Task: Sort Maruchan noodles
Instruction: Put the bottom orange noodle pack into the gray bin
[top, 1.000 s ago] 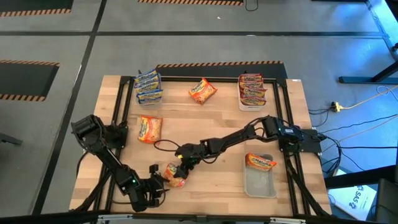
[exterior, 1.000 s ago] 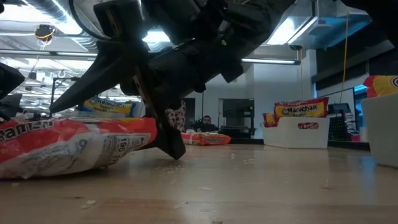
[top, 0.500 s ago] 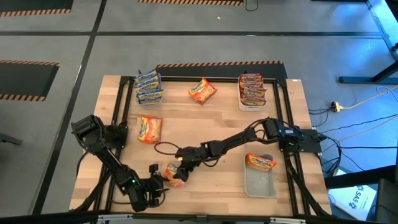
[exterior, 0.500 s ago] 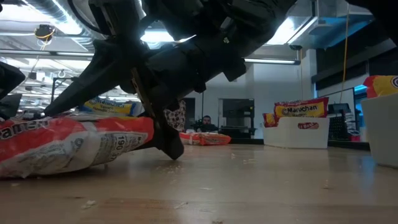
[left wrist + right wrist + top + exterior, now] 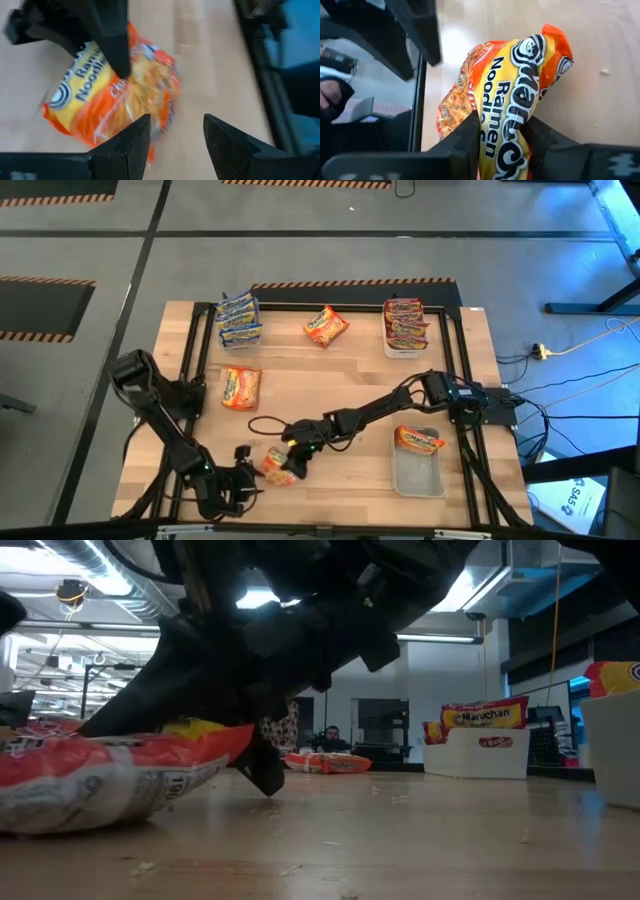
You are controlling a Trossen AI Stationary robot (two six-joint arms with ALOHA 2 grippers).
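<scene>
Four orange Maruchan packets counted across the wooden table (image 5: 350, 380). One, the front orange packet (image 5: 280, 465), at the near edge between the two grippers. A second, the left orange packet (image 5: 240, 388), flat on bare wood at mid-left. A third, the far orange packet (image 5: 325, 326), at the far middle, tilted. A fourth, the tub orange packet (image 5: 420, 441), lying across the far end of the near right tub (image 5: 418, 472).

One stack of blue-and-yellow packets (image 5: 238, 320) at the far left corner; number in the stack not countable from above. One row of red packets (image 5: 404, 320) standing in the far right tub (image 5: 400, 350); exact number likewise unclear.

Two arms, two grippers, both at the near left part of the table. Right gripper (image 5: 501, 127) reaching in from the right, fingers (image 5: 465, 145) closed against both sides of the front orange packet (image 5: 520, 75), pinching it and crumpling the wrapper. From table height, that packet (image 5: 100, 775) low at the wood, with the right gripper (image 5: 260, 755) dark above and behind it; whether touching the table or just clear of it, cannot tell. Left gripper (image 5: 175, 130) just beside the same packet (image 5: 100, 100), fingers (image 5: 132, 142) spread apart, nothing between them, and one dark finger of the right gripper pressed on the wrapper ahead of it.
</scene>
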